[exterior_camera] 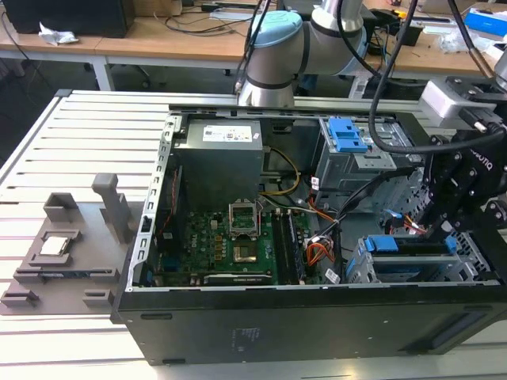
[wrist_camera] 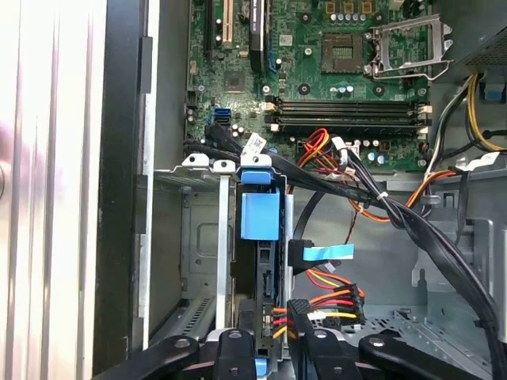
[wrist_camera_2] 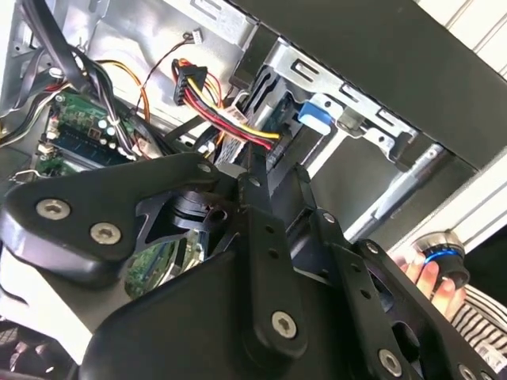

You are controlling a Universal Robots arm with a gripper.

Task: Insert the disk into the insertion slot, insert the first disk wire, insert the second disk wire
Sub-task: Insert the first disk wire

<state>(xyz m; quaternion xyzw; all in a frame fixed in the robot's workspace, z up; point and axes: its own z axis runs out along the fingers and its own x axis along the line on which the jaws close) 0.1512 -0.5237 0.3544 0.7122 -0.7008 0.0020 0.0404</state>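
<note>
Fingers (wrist_camera: 235, 352) of the gripper (wrist_camera: 276, 342) pinched, we judged, the black plug of a red-yellow-orange disk wire (wrist_camera: 337, 299) beside the disk (wrist_camera: 260, 218), seated edge-up in its blue plastic carrier inside the perforated grey insertion slot (wrist_camera: 198, 237).

Disk (wrist_camera: 260, 215) in insertion slot (wrist_camera: 202, 245), beside motherboard (wrist_camera: 317, 47).

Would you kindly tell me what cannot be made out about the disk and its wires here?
Exterior view: the gripper covers the wire end of the disk.
Second wrist view: the gripper's links hide where the coloured wire bundle meets the disk.
First wrist view: the disk sits edge-on in the insertion slot, whose walls hide its label.
</note>
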